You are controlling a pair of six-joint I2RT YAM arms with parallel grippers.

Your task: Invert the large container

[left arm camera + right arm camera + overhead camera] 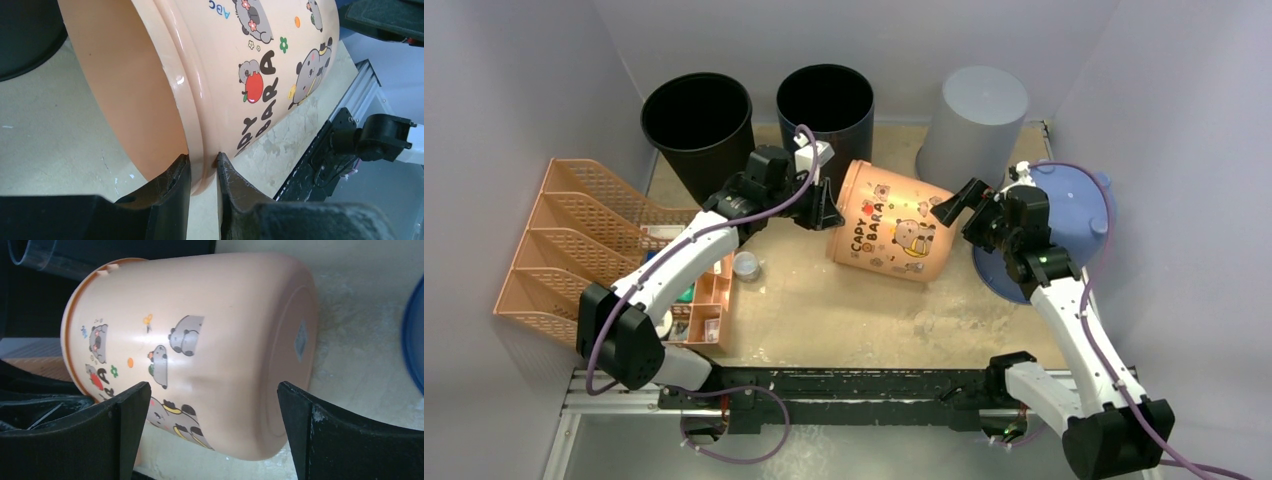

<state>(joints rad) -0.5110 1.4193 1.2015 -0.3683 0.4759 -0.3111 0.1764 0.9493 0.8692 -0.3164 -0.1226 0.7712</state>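
The large container is a peach bucket (894, 222) with cartoon capybaras, tipped on its side, mouth to the left, base to the right. My left gripper (822, 212) is shut on its rim; in the left wrist view (202, 172) one finger is inside the rim and one outside. The bucket (210, 65) fills that view. My right gripper (954, 205) is open by the base end, not touching. In the right wrist view the bucket (220, 340) lies beyond my open fingers (212, 435).
Two black bins (699, 120) (825, 100) and an upturned grey bin (974, 120) stand at the back. An upturned blue tub stands on the right. An orange file rack (574, 240) and a small tray (709, 305) sit on the left, with a small cap (746, 265) beside them.
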